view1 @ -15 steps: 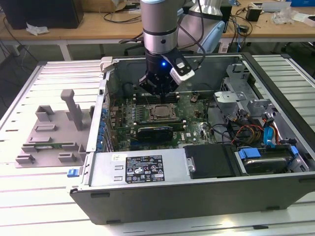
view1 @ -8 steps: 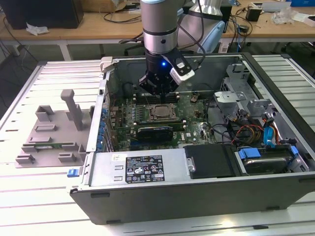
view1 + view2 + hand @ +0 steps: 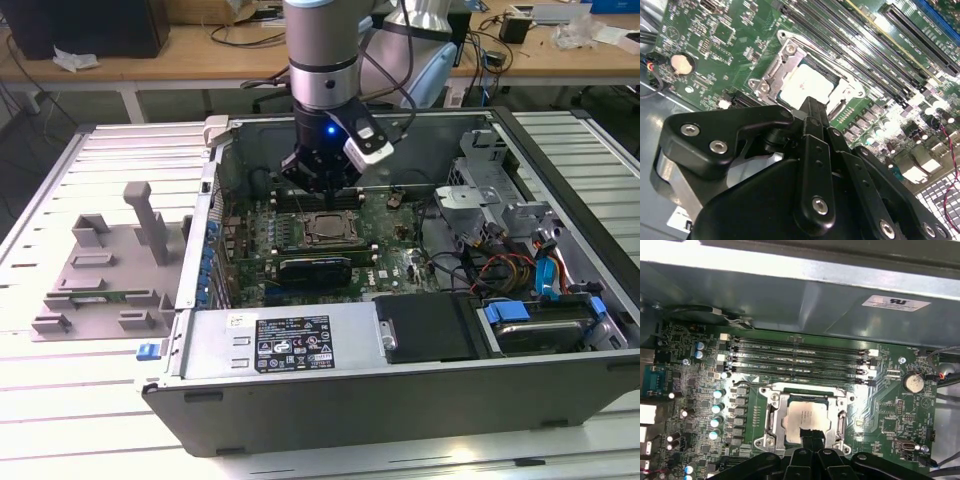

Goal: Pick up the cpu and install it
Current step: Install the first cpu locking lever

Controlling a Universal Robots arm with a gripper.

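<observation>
1. cpu (image 3: 807, 419) is lying flat inside the socket frame (image 3: 771, 412) on the motherboard (image 3: 890, 407), within the open computer case (image 3: 400, 400)
2. gripper (image 3: 812, 107) is hovering just above it, jaws closed together, holding nothing

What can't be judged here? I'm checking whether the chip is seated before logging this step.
- Chip near edge: in both wrist views the gripper covers it.
- Chip against socket frame: flush or raised, cannot tell.
- Exterior view: the chip is too small to judge.
</observation>
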